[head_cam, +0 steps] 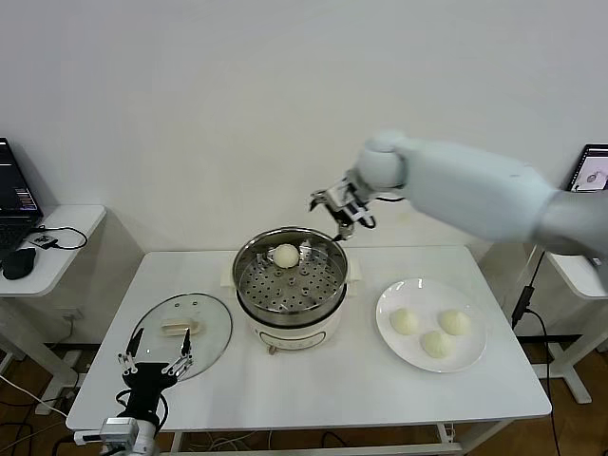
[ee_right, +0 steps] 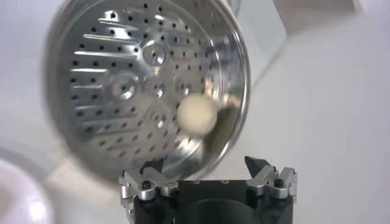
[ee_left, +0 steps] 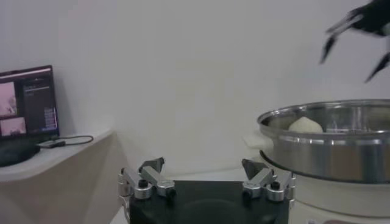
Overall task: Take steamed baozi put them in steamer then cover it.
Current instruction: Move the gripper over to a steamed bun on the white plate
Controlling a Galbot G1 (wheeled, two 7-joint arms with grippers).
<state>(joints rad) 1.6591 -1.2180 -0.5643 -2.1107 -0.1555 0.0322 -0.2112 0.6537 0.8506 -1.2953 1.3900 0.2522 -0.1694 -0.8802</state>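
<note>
**Spotter:** Your right tool hangs just above the far rim of the steamer, a little above the middle of the head view, and its fingers stand wide with nothing between them. The right wrist view confirms it: both fingertips are spread apart at and outside the basket's rim.

**Operator's aide:** And your left tool?

**Spotter:** You have it parked low in the lower left of the head view, at the near edge of the surface, just in front of the glass lid. Its fingers are spread wide too, and empty.

**Operator's aide:** Where are the buns?

**Spotter:** You have one baozi inside the steel basket, lying on the floor near the far wall, close beneath the right tool but clear of it. Three more baozi lie together on the white plate, right of the steamer in the head view.

**Operator's aide:** And the lid?

**Spotter:** It lies flat on the surface left of the steamer, handle up, so your steamer stands uncovered. From the left wrist view you can see the bun's top peeking over the basket's rim, with the right tool up in the upper right corner.
</note>
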